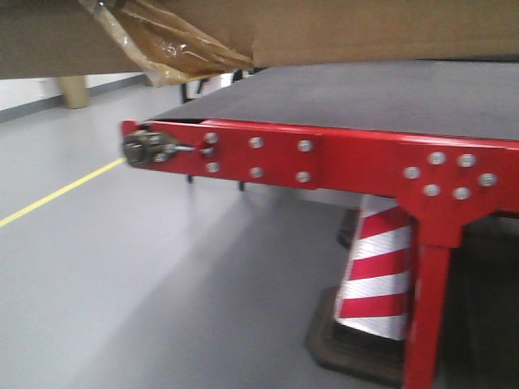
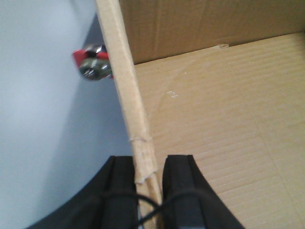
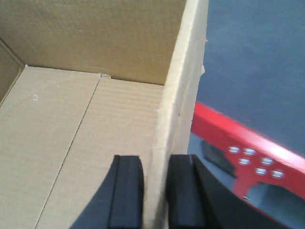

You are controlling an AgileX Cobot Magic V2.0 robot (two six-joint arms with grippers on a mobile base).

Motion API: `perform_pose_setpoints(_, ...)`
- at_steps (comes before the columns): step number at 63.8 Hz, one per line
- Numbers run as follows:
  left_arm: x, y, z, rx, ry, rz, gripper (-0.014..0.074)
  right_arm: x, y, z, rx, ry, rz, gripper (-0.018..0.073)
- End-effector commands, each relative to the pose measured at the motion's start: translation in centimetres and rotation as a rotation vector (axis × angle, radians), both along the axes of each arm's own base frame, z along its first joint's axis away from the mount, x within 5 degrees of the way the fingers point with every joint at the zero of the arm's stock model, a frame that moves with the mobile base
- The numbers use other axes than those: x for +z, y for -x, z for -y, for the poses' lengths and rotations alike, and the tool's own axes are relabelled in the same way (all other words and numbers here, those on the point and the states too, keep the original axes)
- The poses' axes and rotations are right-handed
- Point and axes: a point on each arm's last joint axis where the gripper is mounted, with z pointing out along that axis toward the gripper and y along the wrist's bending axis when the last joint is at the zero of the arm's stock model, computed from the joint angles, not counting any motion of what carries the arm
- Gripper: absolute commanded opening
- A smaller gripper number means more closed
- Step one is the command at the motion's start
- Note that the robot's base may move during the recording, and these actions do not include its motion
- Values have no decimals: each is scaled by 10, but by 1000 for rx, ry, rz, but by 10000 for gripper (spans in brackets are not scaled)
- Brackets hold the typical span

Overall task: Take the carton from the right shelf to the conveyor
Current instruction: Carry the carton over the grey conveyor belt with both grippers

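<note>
The carton [image 1: 365, 32] is seen open-topped in both wrist views, and only its bare corrugated bottom flaps and inner walls are shown between the two sets of jaws. Crumpled yellowish tape [image 1: 170, 40] is seen hanging from its lower edge. The carton is held over the near end of the conveyor [image 1: 389, 97], whose dark grey belt is bordered by a red rail [image 1: 324, 154] set with round screws; whether the underside touches the belt cannot be told. A red-and-white striped cone [image 1: 377, 267] is seen beneath the frame, on a smooth grey floor [image 1: 122, 267] crossed by a yellow line [image 1: 57, 192]. The left gripper [image 2: 148, 164] is clamped across the carton's left wall, one black finger inside and one outside, with the conveyor's red corner seen ahead of the outer jaw. The right gripper [image 3: 155, 164] is likewise clenched on the right wall, the belt lying outward of its outer jaw.
</note>
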Motion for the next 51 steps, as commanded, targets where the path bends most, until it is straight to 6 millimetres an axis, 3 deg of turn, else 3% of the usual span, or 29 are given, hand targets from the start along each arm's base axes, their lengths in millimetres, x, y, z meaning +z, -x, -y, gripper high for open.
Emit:
perform_pose_setpoints(1,5,4,0,-18,7,30,-17,10,1,2,-3,-26,88,-69)
perform_pose_setpoints(51,5,4,0,-18,7,30,-17,10,1,2,-3,-26,88,-69)
